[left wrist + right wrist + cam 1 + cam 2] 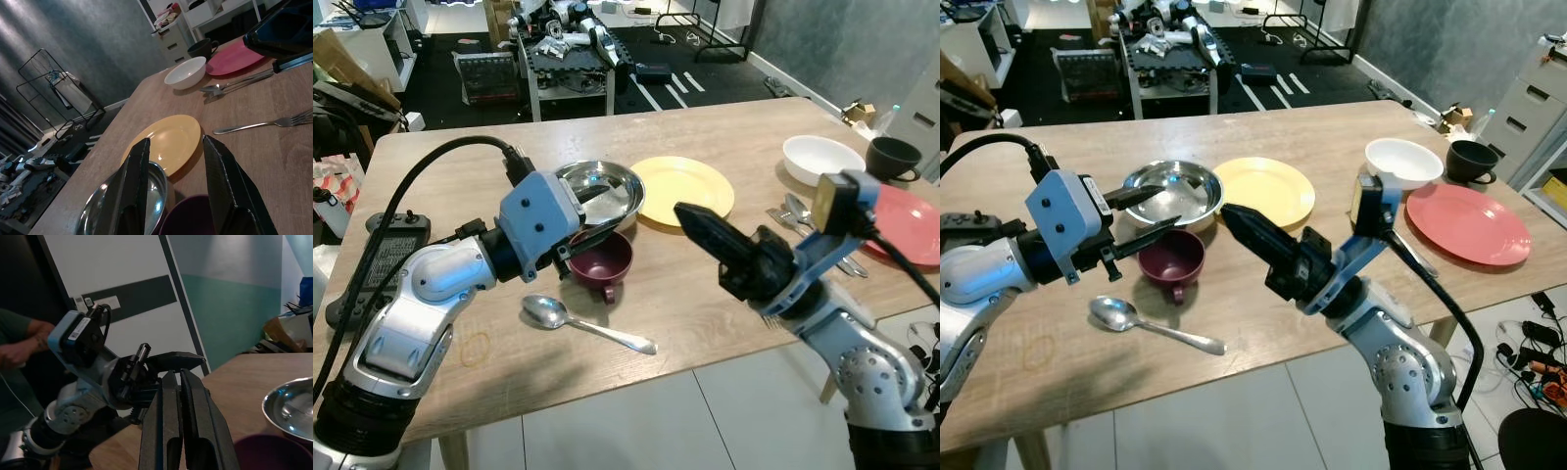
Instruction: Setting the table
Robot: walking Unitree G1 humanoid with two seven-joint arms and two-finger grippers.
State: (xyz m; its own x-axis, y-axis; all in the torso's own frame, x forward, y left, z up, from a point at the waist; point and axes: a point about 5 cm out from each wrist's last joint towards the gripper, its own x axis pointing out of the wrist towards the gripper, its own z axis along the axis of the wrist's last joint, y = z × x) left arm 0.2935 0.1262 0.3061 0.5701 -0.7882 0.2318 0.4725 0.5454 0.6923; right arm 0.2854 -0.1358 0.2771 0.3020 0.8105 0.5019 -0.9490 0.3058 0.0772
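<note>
A wooden table (724,127) held two plates — one yellow plate (683,189), one red plate (1469,222) — a steel bowl (1173,190), a white bowl (822,159), a maroon cup (1172,259), a black cup (1472,160) and a spoon (582,324). The left gripper (1157,211) hovered spread above the maroon cup; the right gripper (690,215) was pressed together mid-table.

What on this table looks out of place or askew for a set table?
The steel bowl stands right beside the yellow plate. The spoon lies alone at an angle near the table's front edge.
</note>
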